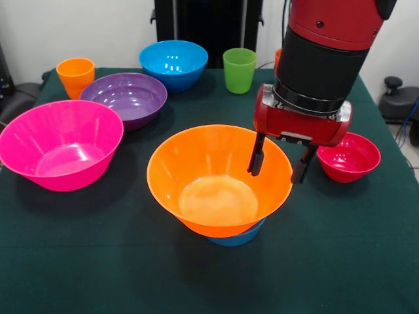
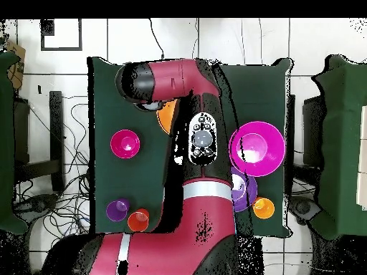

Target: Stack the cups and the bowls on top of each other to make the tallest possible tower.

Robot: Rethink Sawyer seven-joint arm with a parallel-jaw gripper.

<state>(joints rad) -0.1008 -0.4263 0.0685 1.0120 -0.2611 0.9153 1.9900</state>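
The large orange bowl (image 1: pixel 219 180) rests on the small light-blue bowl (image 1: pixel 239 237) at the table's middle; a slice of the orange bowl also shows in the overhead view (image 2: pixel 167 114). The orange bowl is empty. My gripper (image 1: pixel 279 162) is open and empty, and hangs over the bowl's right rim with one finger (image 1: pixel 256 157) inside and the other outside. The small red bowl (image 1: pixel 350 157) sits just to the right. The red-orange cup (image 1: pixel 278 59) peeks from behind the arm, next to the purple cup (image 2: pixel 117 210).
The large pink bowl (image 1: pixel 60 144) is at the left, with the purple bowl (image 1: pixel 126 97), yellow-orange cup (image 1: pixel 75 75), blue bowl (image 1: pixel 173 63) and green cup (image 1: pixel 239 70) along the far side. My arm covers much of the overhead view.
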